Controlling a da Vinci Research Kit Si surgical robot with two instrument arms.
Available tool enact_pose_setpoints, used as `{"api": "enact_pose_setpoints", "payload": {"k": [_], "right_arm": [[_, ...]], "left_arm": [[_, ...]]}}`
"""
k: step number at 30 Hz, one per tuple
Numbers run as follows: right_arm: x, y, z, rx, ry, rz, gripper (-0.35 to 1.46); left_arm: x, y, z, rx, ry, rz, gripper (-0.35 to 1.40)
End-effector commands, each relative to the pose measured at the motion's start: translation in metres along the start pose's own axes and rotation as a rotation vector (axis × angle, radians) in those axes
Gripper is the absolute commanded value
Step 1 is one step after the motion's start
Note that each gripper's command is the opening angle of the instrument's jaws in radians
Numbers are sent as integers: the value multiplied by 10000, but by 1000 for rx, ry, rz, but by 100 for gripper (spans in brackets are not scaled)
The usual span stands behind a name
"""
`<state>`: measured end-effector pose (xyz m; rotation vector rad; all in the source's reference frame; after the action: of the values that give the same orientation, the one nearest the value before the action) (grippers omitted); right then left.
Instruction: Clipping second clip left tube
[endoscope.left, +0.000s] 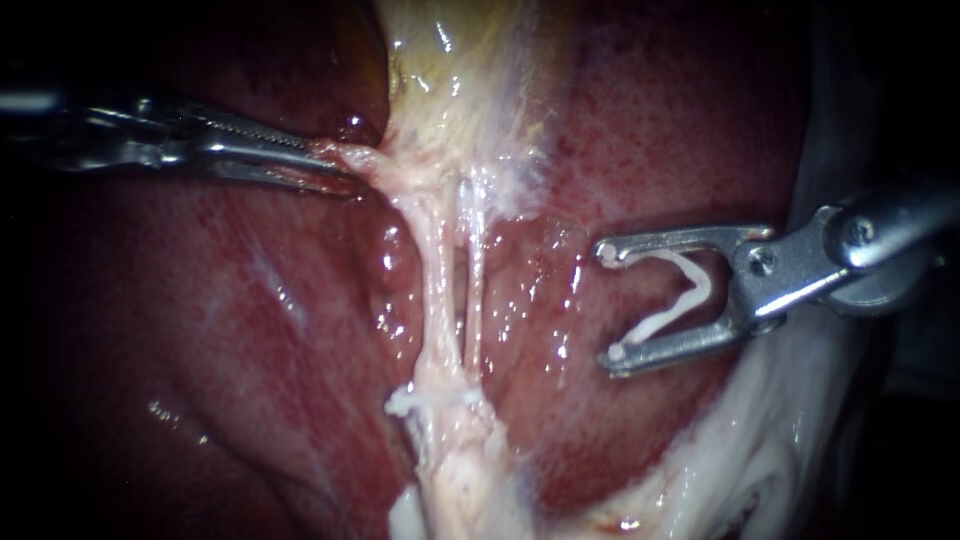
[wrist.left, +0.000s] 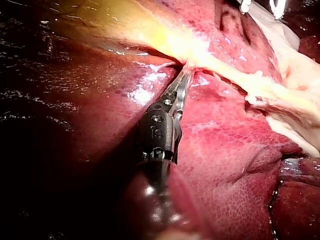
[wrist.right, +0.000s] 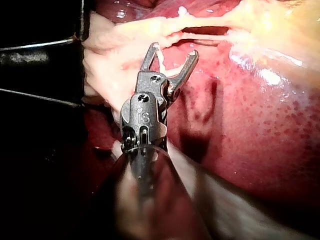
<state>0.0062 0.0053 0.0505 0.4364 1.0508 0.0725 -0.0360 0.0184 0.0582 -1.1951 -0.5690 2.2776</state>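
The left instrument (endoscope.left: 340, 168) has its jaws clamped on pale tissue (endoscope.left: 378, 160) beside the gallbladder (endoscope.left: 450, 90). The left tube (endoscope.left: 433, 290) runs taut across the liver (endoscope.left: 250, 300). Apart from the tube, the right instrument (endoscope.left: 610, 302) holds a white clip (endoscope.left: 685, 290) between wide-spread jaws.

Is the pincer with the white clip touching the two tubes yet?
Apart. The endoscope view shows bare liver between the pincer of the right instrument, which holds the clip, and the nearer tube.
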Motion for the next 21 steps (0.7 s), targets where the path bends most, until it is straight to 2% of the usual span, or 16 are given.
{"api": "enact_pose_setpoints", "payload": {"k": [1, 4, 8, 12, 17, 21], "right_arm": [[0, 0, 0, 0, 0, 0, 50], [0, 0, 1, -1, 0, 0, 50], [0, 0, 1, -1, 0, 0, 50], [0, 0, 1, 2, 1, 0, 50], [3, 0, 6, 5, 8, 0, 50], [11, -2, 24, 20, 52, 56, 50]], "left_arm": [[2, 0, -5, -3, 0, 0, -35], [7, 0, -23, -16, 0, 4, -35], [21, 0, -57, -2, -3, 25, -35], [38, 1, -85, 12, 20, 37, -35], [43, 6, -93, 12, 28, 33, -35], [43, 7, -93, 13, 28, 33, -35]]}}
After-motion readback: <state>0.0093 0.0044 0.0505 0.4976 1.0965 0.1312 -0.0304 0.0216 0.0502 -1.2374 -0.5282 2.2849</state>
